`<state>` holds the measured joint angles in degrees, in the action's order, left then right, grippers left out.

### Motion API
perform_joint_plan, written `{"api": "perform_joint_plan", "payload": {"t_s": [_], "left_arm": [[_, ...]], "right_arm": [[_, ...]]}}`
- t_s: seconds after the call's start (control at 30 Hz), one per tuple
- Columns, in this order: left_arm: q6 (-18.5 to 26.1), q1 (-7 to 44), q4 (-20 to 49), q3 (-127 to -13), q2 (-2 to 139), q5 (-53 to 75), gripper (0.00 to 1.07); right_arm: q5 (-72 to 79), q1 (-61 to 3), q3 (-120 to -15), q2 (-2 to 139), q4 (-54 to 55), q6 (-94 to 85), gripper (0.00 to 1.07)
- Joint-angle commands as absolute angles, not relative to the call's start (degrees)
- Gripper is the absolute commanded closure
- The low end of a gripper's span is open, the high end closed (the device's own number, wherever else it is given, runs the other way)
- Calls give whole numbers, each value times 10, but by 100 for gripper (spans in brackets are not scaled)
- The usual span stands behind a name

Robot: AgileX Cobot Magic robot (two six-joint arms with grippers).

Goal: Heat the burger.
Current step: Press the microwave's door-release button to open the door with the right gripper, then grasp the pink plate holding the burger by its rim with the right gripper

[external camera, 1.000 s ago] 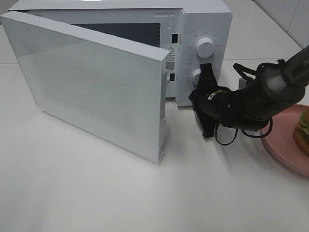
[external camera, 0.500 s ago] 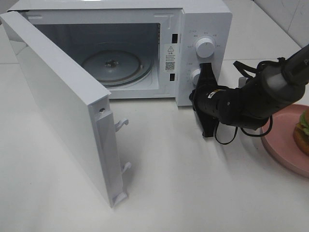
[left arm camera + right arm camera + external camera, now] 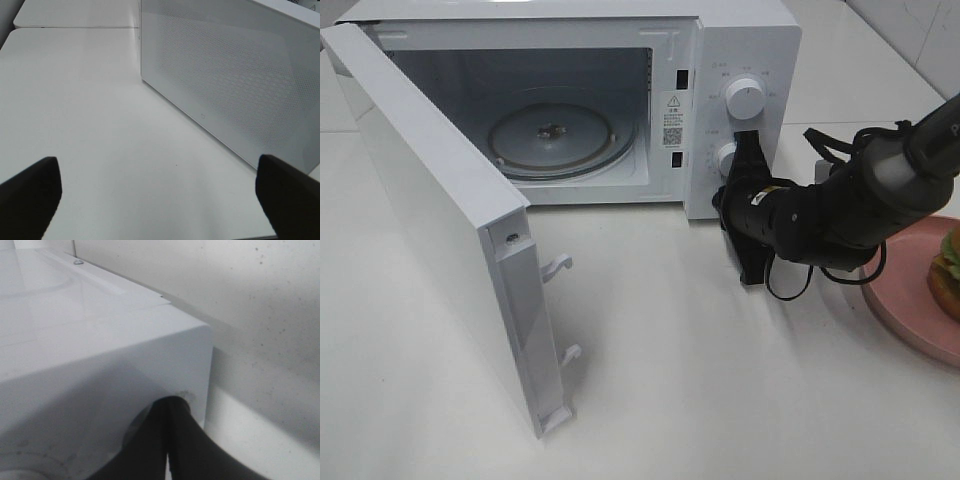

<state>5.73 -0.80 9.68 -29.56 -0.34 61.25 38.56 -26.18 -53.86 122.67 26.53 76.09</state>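
Note:
The burger (image 3: 949,268) sits on a round pink plate (image 3: 903,300) at the right edge of the exterior view, partly cut off. A white microwave (image 3: 750,45) stands at the back with its door (image 3: 430,220) swung wide open, showing the glass turntable (image 3: 556,135). My right gripper (image 3: 724,196) is shut and empty, its fingertips (image 3: 170,407) pressed against the lower part of the microwave's control panel. My left gripper (image 3: 160,200) is open and empty, low over the table, facing the outside of the door (image 3: 230,75). It is out of the exterior view.
Two round knobs (image 3: 745,98) are on the microwave's panel above my right gripper. The open door juts out over the left front of the white table (image 3: 720,400). A tiled wall is at the back right.
The microwave door has swung from half open to wide open, uncovering the turntable. My right arm has stayed at the control panel.

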Motion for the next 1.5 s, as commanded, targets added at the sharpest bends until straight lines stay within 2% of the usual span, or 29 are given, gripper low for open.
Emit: {"api": "perform_joint_plan", "payload": {"t_s": [0.03, 0.4, 0.47, 0.73, 0.87, 1.03, 1.27, 1.5], "left_arm": [[54, -5, 100, -295, -5, 614, 9], [54, -5, 100, -295, -5, 614, 9], [54, -5, 100, -295, -5, 614, 9], [54, -5, 100, -295, -5, 614, 9], [54, -5, 100, -295, -5, 614, 9], [54, -5, 100, -295, -5, 614, 9], [54, -5, 100, -295, -5, 614, 9], [54, -5, 100, -295, -5, 614, 9]], "right_arm": [[647, -240, -576, 1227, 250, 761, 107], [577, -271, -483, 1184, 233, 779, 107], [518, -271, -448, 1159, 205, 772, 107], [472, -271, -376, 1105, 98, 745, 107], [423, -271, -358, 1072, 89, 719, 106], [321, -271, -352, 1016, 89, 595, 105], [216, -271, -354, 933, 99, 252, 105], [75, -260, -354, 866, 133, 46, 103]]}}
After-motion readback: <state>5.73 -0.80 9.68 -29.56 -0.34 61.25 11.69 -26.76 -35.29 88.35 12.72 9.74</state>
